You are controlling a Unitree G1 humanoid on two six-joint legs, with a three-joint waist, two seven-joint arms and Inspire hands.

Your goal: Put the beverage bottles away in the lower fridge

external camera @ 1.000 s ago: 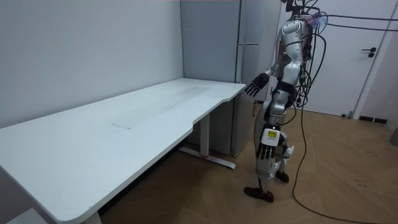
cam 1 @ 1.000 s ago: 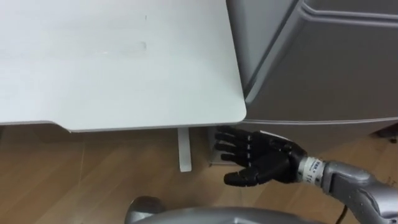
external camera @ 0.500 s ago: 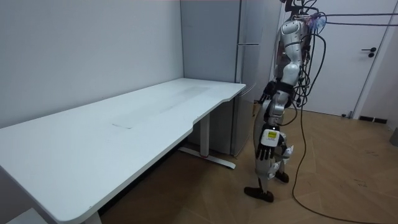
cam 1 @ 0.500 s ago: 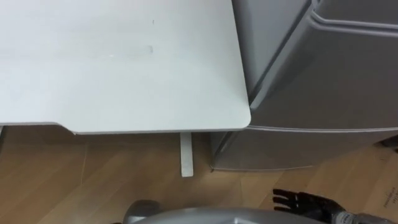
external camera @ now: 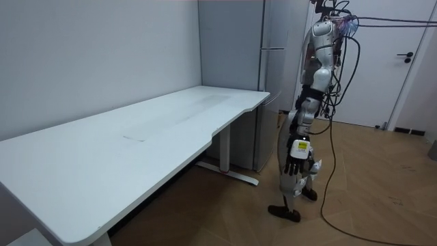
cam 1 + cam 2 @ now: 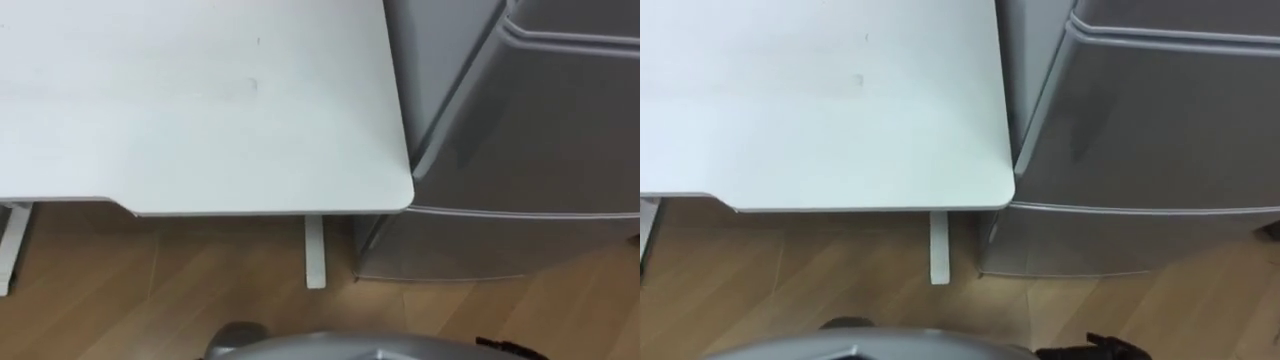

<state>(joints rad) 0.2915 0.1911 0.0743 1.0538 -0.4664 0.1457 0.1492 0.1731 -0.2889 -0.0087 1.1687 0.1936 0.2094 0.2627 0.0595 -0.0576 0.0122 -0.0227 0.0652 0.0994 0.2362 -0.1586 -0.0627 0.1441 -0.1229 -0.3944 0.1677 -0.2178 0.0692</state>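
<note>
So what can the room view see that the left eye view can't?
The room view takes in most of the robot standing by the fridge, its left robot hand hanging open, and a white door behind. The left eye view adds a look down onto the table's rounded corner beside the fridge. Both share the white table, the grey fridge and the wooden floor.

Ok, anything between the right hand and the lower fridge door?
Nothing visible: bare floor lies between the right hand and the shut lower fridge door. The table corner sits left of it, not in between.
</note>
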